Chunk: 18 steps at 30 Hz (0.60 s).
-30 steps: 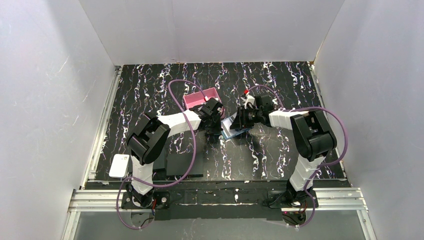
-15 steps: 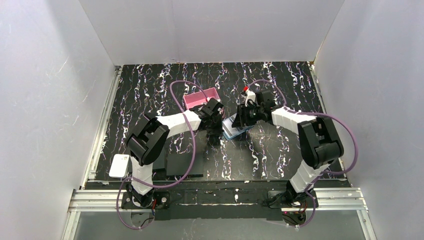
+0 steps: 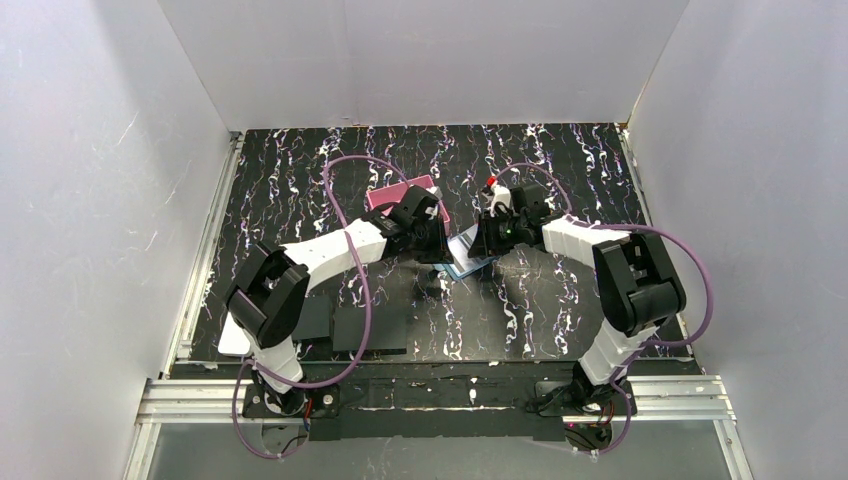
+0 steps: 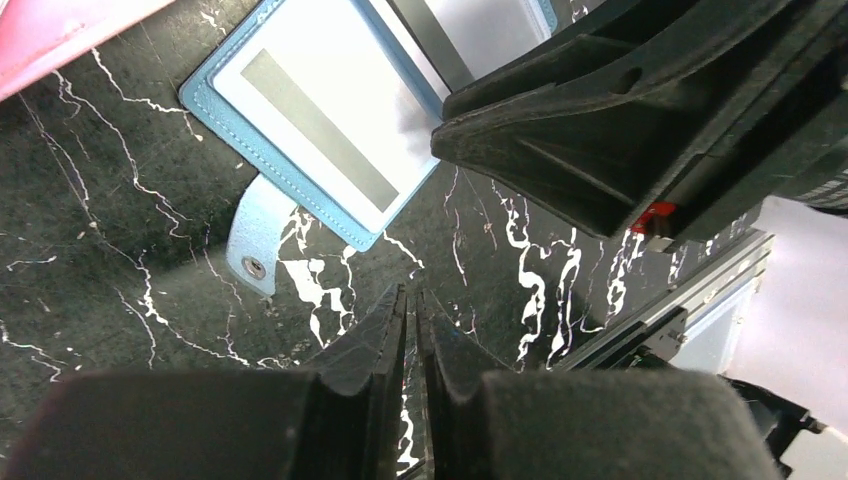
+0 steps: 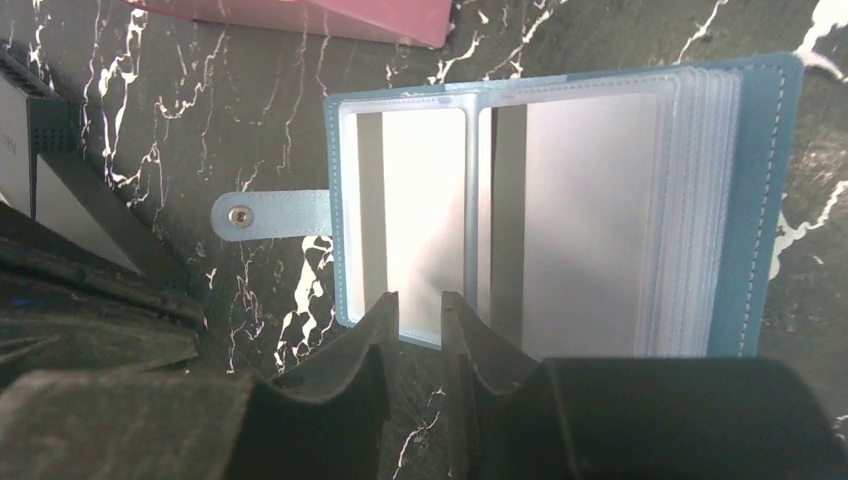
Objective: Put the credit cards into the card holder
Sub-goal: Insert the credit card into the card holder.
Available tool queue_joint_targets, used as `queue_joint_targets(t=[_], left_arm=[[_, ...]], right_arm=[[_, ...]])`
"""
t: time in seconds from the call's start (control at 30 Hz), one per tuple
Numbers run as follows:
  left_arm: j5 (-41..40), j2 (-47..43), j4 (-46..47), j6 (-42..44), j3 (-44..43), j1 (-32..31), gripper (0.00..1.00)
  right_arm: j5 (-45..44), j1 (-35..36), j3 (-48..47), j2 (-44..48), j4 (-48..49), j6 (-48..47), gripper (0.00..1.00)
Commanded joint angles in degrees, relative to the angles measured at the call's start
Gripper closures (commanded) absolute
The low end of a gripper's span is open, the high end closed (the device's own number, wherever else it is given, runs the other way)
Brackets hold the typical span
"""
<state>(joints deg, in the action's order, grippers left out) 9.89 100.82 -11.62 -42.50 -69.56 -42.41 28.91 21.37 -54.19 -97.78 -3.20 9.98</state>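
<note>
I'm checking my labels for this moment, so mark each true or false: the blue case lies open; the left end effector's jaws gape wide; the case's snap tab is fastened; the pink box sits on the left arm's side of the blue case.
1. The blue case lies open: true, its clear sleeves show.
2. The left end effector gapes wide: false, its jaws are almost together.
3. The snap tab is fastened: false, it lies loose on the table beside the case.
4. The pink box sits on the left arm's side of the case: true.
</note>
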Motion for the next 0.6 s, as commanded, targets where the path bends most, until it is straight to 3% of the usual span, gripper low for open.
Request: queue_joint_targets(t=[0.0, 0.57], left_arm=[[2.4, 0.5, 1.6, -2.1, 0.5, 0.8, 0.9], [-0.3, 4.8, 0.0, -3.5, -1.3, 0.9, 0.68]], right_arm=[[0.7, 0.0, 0.6, -1.6, 2.7, 1.0, 0.72], [-0.7, 0.0, 1.7, -6.8, 5.2, 1.2, 0.84]])
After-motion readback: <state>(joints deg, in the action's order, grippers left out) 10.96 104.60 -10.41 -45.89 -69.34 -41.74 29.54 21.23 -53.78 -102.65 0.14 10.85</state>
